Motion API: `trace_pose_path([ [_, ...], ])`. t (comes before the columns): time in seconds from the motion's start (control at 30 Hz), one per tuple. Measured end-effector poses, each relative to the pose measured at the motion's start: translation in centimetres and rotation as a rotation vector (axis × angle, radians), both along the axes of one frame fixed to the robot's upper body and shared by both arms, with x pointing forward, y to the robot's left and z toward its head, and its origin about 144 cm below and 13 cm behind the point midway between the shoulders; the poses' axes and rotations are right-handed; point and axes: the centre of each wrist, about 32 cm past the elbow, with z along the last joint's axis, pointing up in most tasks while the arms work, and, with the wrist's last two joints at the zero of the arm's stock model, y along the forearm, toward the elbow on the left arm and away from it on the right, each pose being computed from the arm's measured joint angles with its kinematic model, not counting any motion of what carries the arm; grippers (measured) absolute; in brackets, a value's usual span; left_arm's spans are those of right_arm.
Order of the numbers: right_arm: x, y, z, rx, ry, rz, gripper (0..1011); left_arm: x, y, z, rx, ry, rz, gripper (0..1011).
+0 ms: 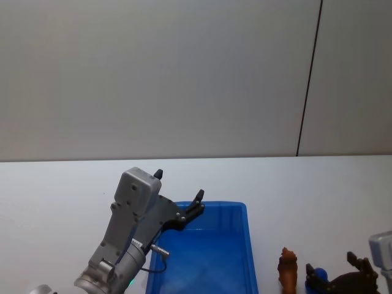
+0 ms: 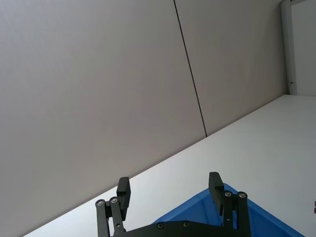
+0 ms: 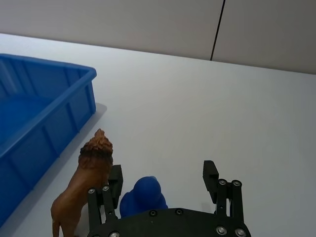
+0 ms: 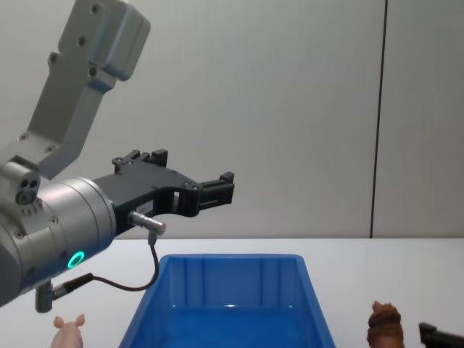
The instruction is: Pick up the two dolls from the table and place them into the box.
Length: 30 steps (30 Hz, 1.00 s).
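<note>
the rounded blue doll [image 3: 143, 196] is framed between the wide-spread jaws of the right gripper [image 3: 163, 169], nearer one finger. the shaggy brown doll [image 3: 91, 177] is stood just outside that finger, near the ribbed blue box [image 3: 59, 116]. smooth white table [image 3: 207, 108] is left open beyond. the left gripper [image 1: 179, 184] is held spread and empty above the box's far rim.

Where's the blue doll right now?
In the right wrist view, the blue doll sits on the table to the right of the box, just beside the brown lion doll, between the open fingers of the right gripper.
</note>
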Motion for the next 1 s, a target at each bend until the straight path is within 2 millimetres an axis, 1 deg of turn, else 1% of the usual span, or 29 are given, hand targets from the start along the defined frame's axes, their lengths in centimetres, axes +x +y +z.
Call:
trace_pose_path([
  [0.13,0.2,0.0,-0.7,-0.007,0.007,0.011,994,0.0,0.0,0.0,0.0,0.0,0.0,1001],
  [0.17,0.3,0.1,-1.0,-0.009,0.01,0.015,966,0.0,0.0,0.0,0.0,0.0,0.0,1001],
  [0.2,0.3,0.1,-1.2,-0.01,0.012,0.018,960,0.0,0.0,0.0,0.0,0.0,0.0,1001],
  [0.27,0.5,0.1,-1.6,-0.012,0.016,0.024,886,0.0,0.0,0.0,0.0,0.0,0.0,1001],
  [0.3,0.5,0.1,-1.7,-0.013,0.016,0.026,886,0.0,0.0,0.0,0.0,0.0,0.0,1001],
  [0.33,0.5,0.1,-1.8,-0.013,0.017,0.028,836,0.0,0.0,0.0,0.0,0.0,0.0,1001],
  [0.4,0.6,0.2,-2.1,-0.014,0.019,0.032,807,0.0,0.0,0.0,0.0,0.0,0.0,1001],
  [0.47,0.7,0.2,-2.3,-0.015,0.02,0.035,729,0.0,0.0,0.0,0.0,0.0,0.0,1001],
  [0.53,0.7,0.3,-2.5,-0.016,0.02,0.039,686,0.0,0.0,0.0,0.0,0.0,0.0,1001],
  [0.6,0.8,0.3,-2.7,-0.018,0.02,0.041,606,0.0,0.0,0.0,0.0,0.0,0.0,1001],
  [0.63,0.8,0.3,-2.8,-0.019,0.019,0.043,589,0.0,0.0,0.0,0.0,0.0,0.0,1001],
  [0.67,0.8,0.3,-2.9,-0.02,0.019,0.043,534,0.0,0.0,0.0,0.0,0.0,0.0,1001],
  [0.73,0.8,0.3,-3.0,-0.023,0.017,0.045,489,0.0,0.0,0.0,0.0,0.0,0.0,1001],
  [0.77,0.8,0.3,-3.0,-0.026,0.015,0.045,427,0.0,0.0,0.0,0.0,0.0,0.0,1001],
  [0.8,0.8,0.3,-3.0,-0.026,0.015,0.045,427,0.0,0.0,0.0,0.0,0.0,0.0,1001],
  [0.87,0.8,0.3,-3.1,-0.032,0.008,0.046,351,0.0,0.0,0.0,0.0,0.0,0.0,1001],
  [1.0,0.9,0.3,-3.1,-0.038,0.0,0.048,303,0.0,0.0,0.0,0.0,0.0,0.0,1001],
])
